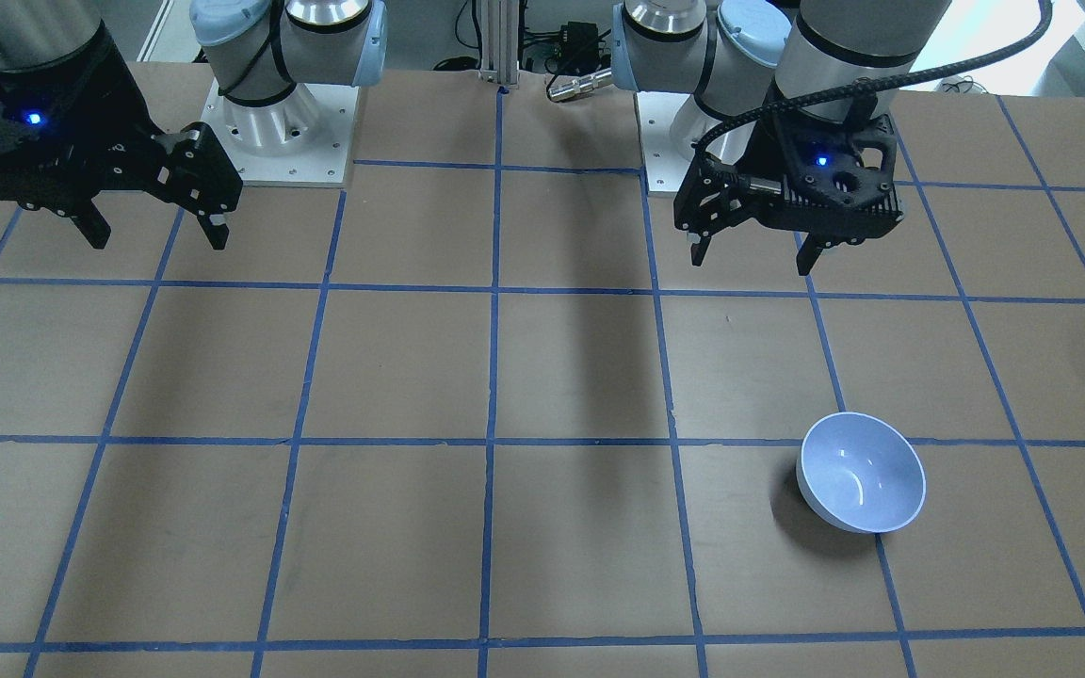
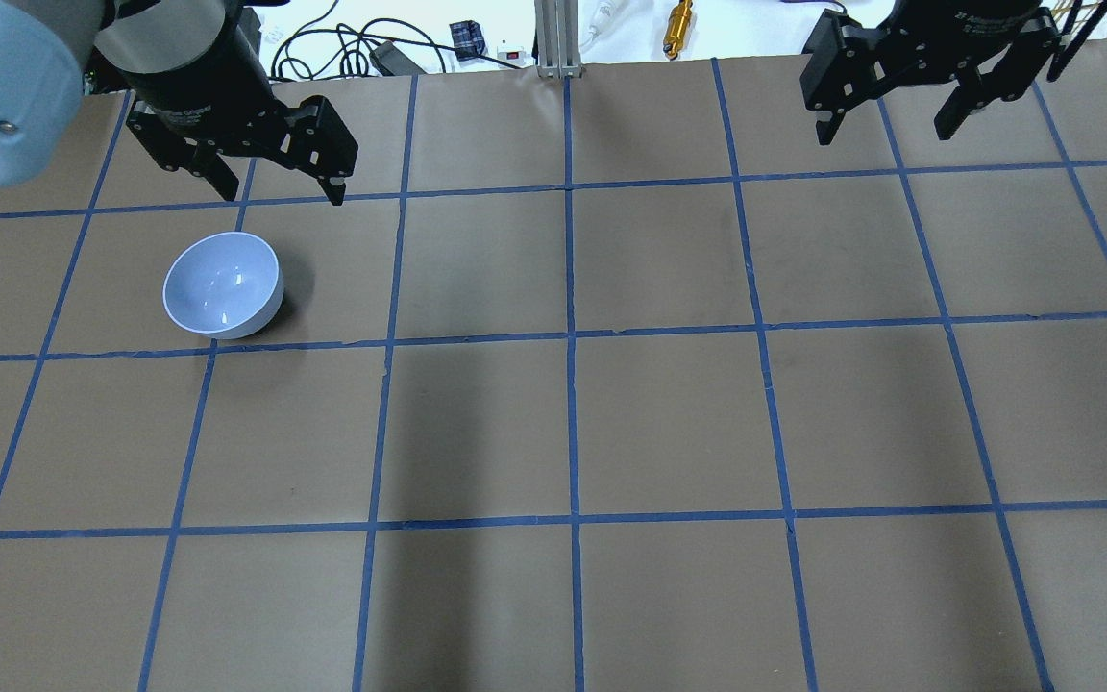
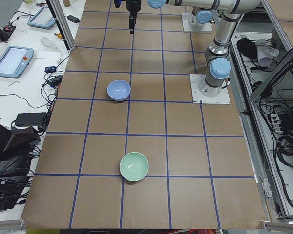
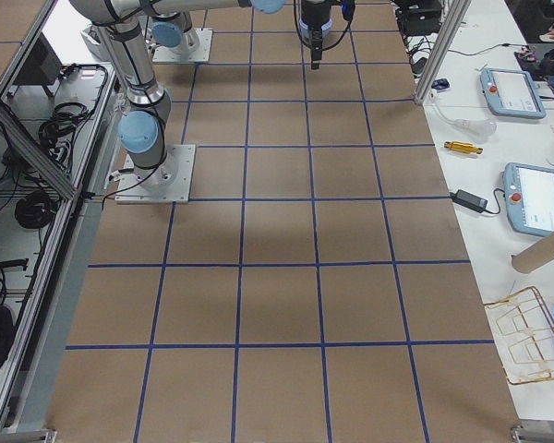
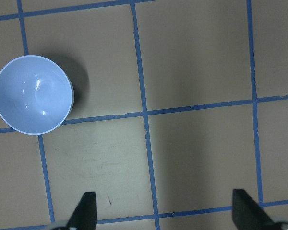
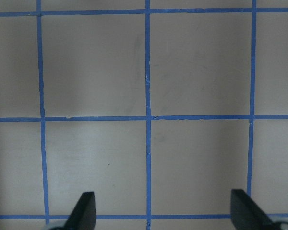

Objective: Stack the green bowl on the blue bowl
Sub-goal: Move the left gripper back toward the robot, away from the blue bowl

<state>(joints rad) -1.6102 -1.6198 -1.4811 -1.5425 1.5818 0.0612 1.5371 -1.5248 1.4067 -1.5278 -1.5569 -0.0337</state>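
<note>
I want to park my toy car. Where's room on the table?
Bare squares stretch from the blue bowl across the middle to the end under the right gripper. Only the left end holds things: the blue bowl near the left gripper, the green bowl farther out.

- Table (image 3: 185,122): brown top, blue tape grid.
- Blue bowl (image 3: 118,90): upright, left half, toward operators' edge.
- Green bowl (image 3: 134,166): upright, nearer left end edge, well apart from Blue bowl.

Spread wide: left gripper (image 1: 752,262), right gripper (image 1: 159,242)
</note>
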